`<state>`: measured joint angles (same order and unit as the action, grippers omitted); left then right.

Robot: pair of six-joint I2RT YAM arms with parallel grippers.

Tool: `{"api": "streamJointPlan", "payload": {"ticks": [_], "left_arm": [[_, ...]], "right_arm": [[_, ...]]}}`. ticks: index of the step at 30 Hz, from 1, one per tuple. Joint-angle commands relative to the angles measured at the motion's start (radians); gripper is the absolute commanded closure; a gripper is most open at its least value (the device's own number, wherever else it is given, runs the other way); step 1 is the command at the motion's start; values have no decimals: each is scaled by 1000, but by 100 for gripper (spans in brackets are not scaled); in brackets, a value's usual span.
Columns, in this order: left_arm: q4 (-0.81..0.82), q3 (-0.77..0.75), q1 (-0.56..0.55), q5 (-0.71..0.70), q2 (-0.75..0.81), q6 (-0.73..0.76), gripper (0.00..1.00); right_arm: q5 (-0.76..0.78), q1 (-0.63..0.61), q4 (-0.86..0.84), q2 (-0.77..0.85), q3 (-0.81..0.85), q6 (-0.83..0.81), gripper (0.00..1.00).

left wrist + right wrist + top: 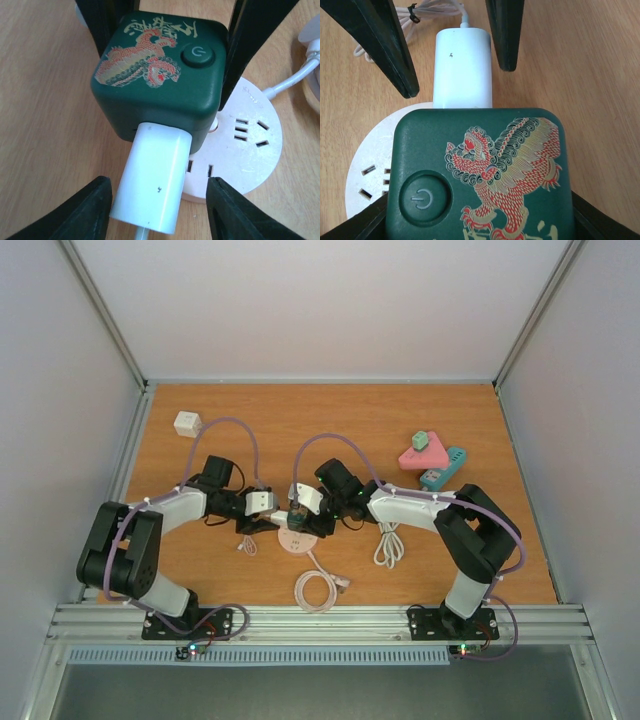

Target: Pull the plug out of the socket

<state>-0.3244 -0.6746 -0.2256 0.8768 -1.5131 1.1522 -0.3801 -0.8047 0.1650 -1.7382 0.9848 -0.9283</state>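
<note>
**Left tool straddles the plug, right tool braces the socket cube**

I start at my left tool [156,184]. Its two black fingers [87,212] stand one on each side of a white plug [462,67], with a gap showing between each finger and the plug body. The tool is set narrow but has no grip yet.

The plug is a rounded white block. Its long axis runs level with the tabletop, straight out of the side face of a dark green socket cube [160,70]. The free end, with its cable, points back towards my left arm, so the left arm is the nearer one. I judge the pull must run along that axis, away from the cube, with no twist.

Beyond the plug, the cube carries a red and gold beast design and a round power button on top. My right tool holds it above a round white power strip [250,150].

My right tool [480,215] reaches in from the far side, with a finger close against each flank of the cube. The fingers press on the cube. If the cube is loose, I expect it to drag along with the plug.
</note>
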Motion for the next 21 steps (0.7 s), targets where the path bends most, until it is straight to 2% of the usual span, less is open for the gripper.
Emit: {"api": "streamJointPlan", "payload": {"ticks": [1, 7, 12, 21], "left_arm": [[54, -27, -12, 5, -24, -7, 51], [58, -30, -4, -15, -28, -23, 68], [34, -26, 11, -37, -22, 1, 76], [-21, -39, 91, -24, -41, 51, 78]], "right_arm": [[-31, -1, -40, 20, -15, -10, 50], [-20, 1, -27, 18, -17, -35, 62], [-8, 12, 0, 4, -8, -51, 69], [-26, 35, 59, -9, 4, -62, 77]]}}
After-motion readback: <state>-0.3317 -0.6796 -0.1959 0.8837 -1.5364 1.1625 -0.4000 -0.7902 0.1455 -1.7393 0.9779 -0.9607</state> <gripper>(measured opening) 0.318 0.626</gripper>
